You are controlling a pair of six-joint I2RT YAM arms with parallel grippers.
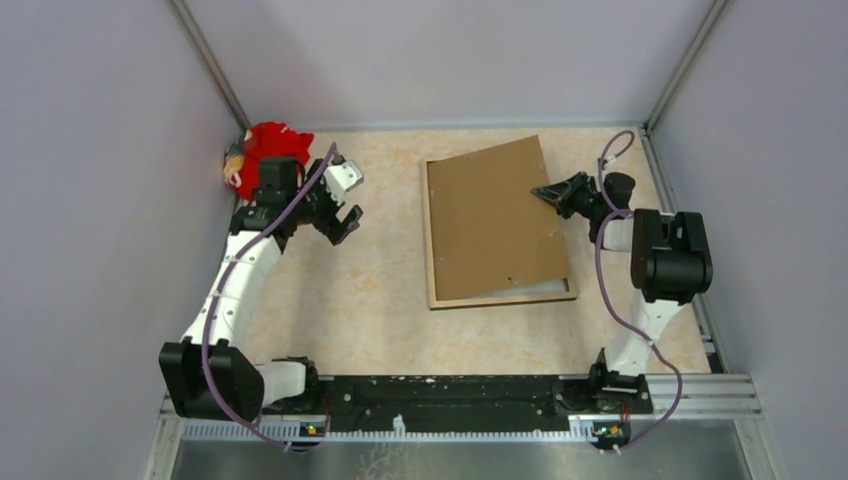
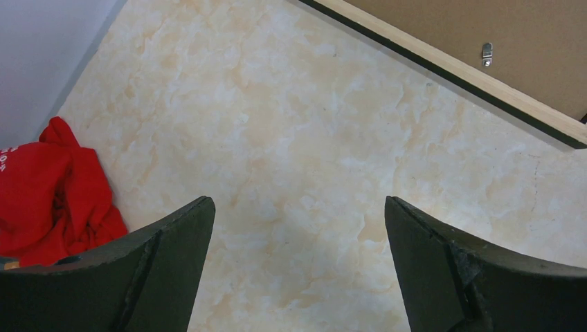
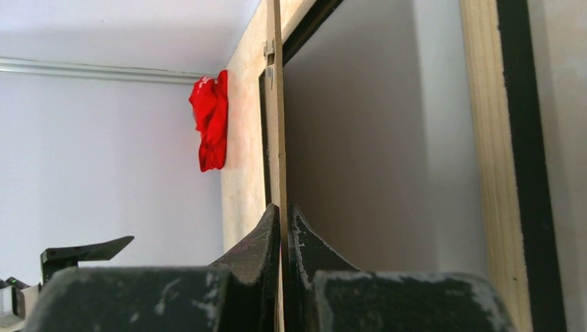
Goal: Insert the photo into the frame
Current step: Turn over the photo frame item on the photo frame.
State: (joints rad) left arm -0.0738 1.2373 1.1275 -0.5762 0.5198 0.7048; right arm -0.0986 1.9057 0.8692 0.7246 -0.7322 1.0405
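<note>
The frame point(image 1: 500, 299) lies back-up on the table, its tan wood rails showing; it also shows in the left wrist view point(image 2: 443, 66) and the right wrist view point(image 3: 484, 138). The photo point(image 1: 545, 287) lies inside it with its white reverse up, mostly hidden; the right wrist view point(image 3: 374, 138) shows it in shade. The brown backing board point(image 1: 490, 220) slants over the frame with its right edge raised. My right gripper point(image 1: 548, 193) is shut on that thin edge point(image 3: 275, 104), seen in the right wrist view point(image 3: 284, 214). My left gripper point(image 1: 345, 215) is open and empty over bare table point(image 2: 297, 207), left of the frame.
A red cloth toy point(image 1: 265, 150) lies at the back left corner by the wall, also in the left wrist view point(image 2: 55, 194) and the right wrist view point(image 3: 211, 117). Grey walls enclose the table on three sides. The board carries a small metal clip point(image 2: 487, 52).
</note>
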